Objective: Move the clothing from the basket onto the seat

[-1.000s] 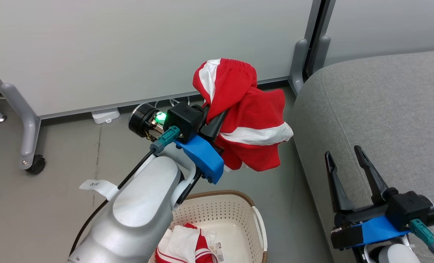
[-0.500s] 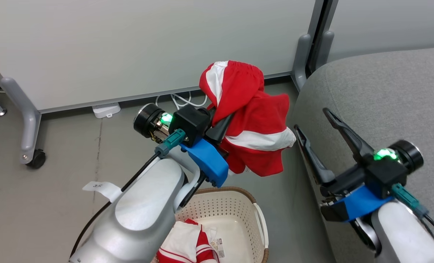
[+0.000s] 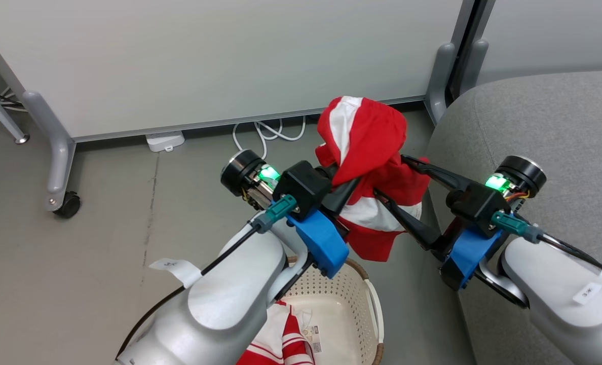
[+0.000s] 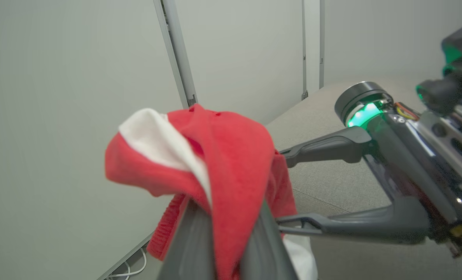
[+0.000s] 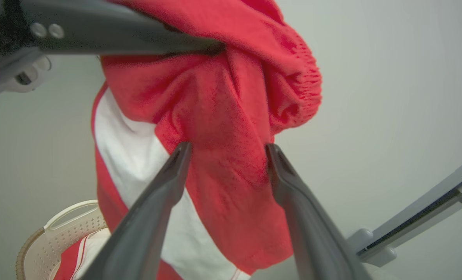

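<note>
- L gripper (image 3: pixel 349 177) is clenched on a soft red fabric garment w/ white panels (image 3: pixel 367 137). The cloth hangs bunched in mid-air, draped over the gripper's dark fingers (image 4: pixel 192 241).
- R gripper (image 3: pixel 392 177) is released, jaws wide. It comes in from the garment's 3 o'clock, one finger on each side of the lower folds. Can't tell if the pads touch cloth.
- Held garment is over the grey floor (image 3: pixel 128 213), at 12 o'clock of the oval cream-white perforated plastic basket w/ brown rim (image 3: pixel 367 284). The large light-grey upholstered seat (image 3: pixel 534 121) is just beside it at 3 o'clock.
- 2nd red-and-white striped garment (image 3: pixel 275 344) lies in the basket's 9 o'clock half, partly hidden by the pale L forearm (image 3: pixel 235 299).
- White cables (image 3: pixel 270 133) and a small white box (image 3: pixel 165 141) lie on the floor at the held garment's 9 o'clock, by the wall panel.
</note>
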Tool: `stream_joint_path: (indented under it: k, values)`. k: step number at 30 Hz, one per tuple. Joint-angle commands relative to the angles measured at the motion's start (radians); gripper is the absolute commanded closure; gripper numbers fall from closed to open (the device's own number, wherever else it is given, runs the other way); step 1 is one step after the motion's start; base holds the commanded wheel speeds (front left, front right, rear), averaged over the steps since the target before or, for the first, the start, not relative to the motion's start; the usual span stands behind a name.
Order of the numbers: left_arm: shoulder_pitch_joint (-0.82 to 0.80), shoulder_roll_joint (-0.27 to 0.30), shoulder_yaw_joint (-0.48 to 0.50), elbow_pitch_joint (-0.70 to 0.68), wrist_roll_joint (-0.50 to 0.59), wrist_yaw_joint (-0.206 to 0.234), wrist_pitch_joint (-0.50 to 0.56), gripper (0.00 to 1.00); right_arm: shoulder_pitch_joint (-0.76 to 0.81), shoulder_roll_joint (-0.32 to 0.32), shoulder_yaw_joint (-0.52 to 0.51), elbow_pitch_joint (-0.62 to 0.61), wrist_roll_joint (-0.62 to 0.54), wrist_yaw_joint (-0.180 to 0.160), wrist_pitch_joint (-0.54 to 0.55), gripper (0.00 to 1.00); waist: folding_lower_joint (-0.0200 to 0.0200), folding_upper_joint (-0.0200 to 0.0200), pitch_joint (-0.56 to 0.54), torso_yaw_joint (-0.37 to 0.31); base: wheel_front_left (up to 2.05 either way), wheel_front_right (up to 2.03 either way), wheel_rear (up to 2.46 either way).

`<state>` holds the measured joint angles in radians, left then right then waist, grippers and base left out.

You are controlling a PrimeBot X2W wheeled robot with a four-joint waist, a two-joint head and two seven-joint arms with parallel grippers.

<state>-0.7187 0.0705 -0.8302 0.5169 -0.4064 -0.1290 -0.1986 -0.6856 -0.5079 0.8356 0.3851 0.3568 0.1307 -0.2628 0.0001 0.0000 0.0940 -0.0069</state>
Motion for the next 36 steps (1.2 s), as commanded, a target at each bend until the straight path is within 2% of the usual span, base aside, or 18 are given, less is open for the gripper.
stream_joint_path:
  k: [1,7,12,13,14,35,36]
  values:
    - [-0.015,-0.003,-0.012,-0.005,-0.007,0.0,-0.004,1.0,-0.041,-0.013,0.042,0.013,0.038,0.0,-0.003,0.0,-0.0001,0.0,0.0,0.003,0.0,0.0,0.0]
    - [-0.019,-0.009,-0.051,-0.008,-0.022,-0.001,-0.01,1.0,-0.114,-0.017,0.176,0.052,0.16,0.0,-0.003,0.0,-0.0001,0.0,-0.004,0.005,0.0,0.0,0.0]
    - [-0.026,-0.011,-0.069,-0.009,-0.033,-0.001,-0.017,1.0,-0.122,0.006,0.218,0.071,0.218,0.0,-0.003,0.0,-0.0001,0.0,-0.004,0.005,0.0,0.0,0.0]
    - [-0.028,-0.011,-0.071,-0.008,-0.033,-0.001,-0.018,1.0,-0.118,0.011,0.22,0.074,0.228,0.0,-0.003,0.26,-0.0001,0.0,-0.003,0.005,0.0,0.0,0.0]
    - [-0.028,-0.012,-0.072,-0.007,-0.035,-0.001,-0.019,1.0,-0.112,0.017,0.219,0.071,0.234,0.0,-0.003,1.0,-0.0001,0.0,-0.003,0.005,0.0,0.0,0.0]
    - [-0.026,0.002,-0.085,0.023,-0.051,0.009,-0.032,1.0,-0.034,0.044,0.127,0.035,0.22,0.0,-0.003,1.0,-0.0001,0.0,-0.01,0.001,0.0,0.0,0.0]
    - [-0.023,0.002,-0.085,0.024,-0.053,0.009,-0.033,0.54,-0.03,0.044,0.12,0.035,0.219,0.0,-0.003,1.0,-0.0001,0.0,-0.011,0.001,0.0,0.0,0.0]
